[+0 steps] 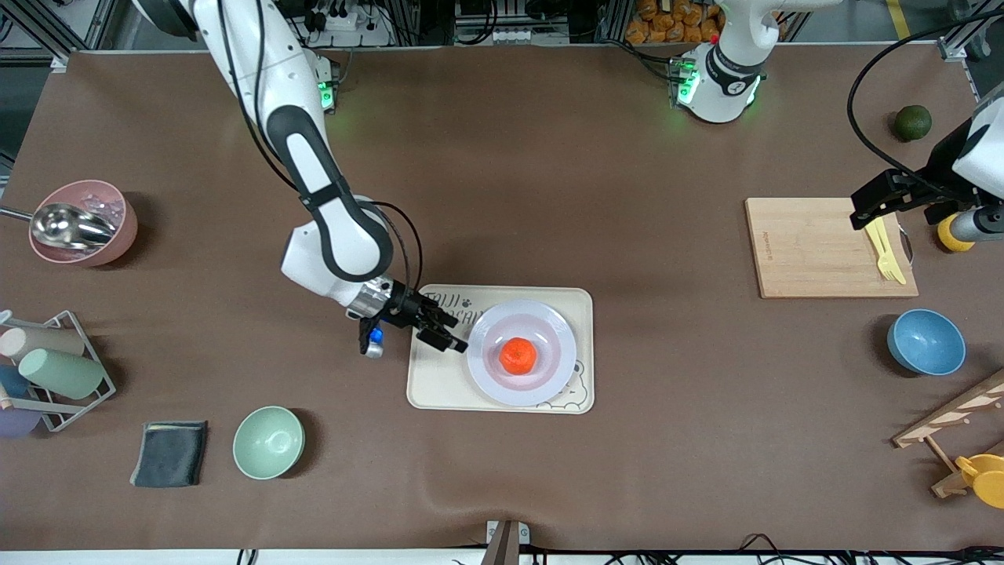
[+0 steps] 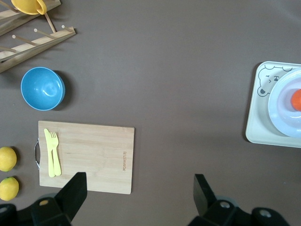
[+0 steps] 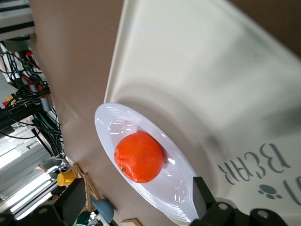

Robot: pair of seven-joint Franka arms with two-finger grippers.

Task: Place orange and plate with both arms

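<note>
The orange (image 1: 518, 355) lies in the middle of the pale plate (image 1: 551, 323), which rests on the cream bear tray (image 1: 439, 384). My right gripper (image 1: 445, 329) is open and low over the tray, beside the plate's rim at the right arm's end. In the right wrist view the orange (image 3: 139, 157) and plate (image 3: 109, 123) lie just ahead of the open right gripper (image 3: 136, 188). My left gripper (image 1: 867, 208) is open and empty, up over the edge of the cutting board; from the left wrist view (image 2: 138, 181) the plate (image 2: 282, 113) and orange (image 2: 297, 100) show far off.
A wooden cutting board (image 1: 816, 247) carries yellow plastic cutlery (image 1: 886, 251). A blue bowl (image 1: 925, 341), a wooden rack (image 1: 953, 424), a lemon (image 1: 953, 235) and a dark green fruit (image 1: 912, 122) are near it. A green bowl (image 1: 268, 442), a dark cloth (image 1: 170, 453), a cup rack (image 1: 47, 369) and a pink bowl (image 1: 82, 222) stand at the right arm's end.
</note>
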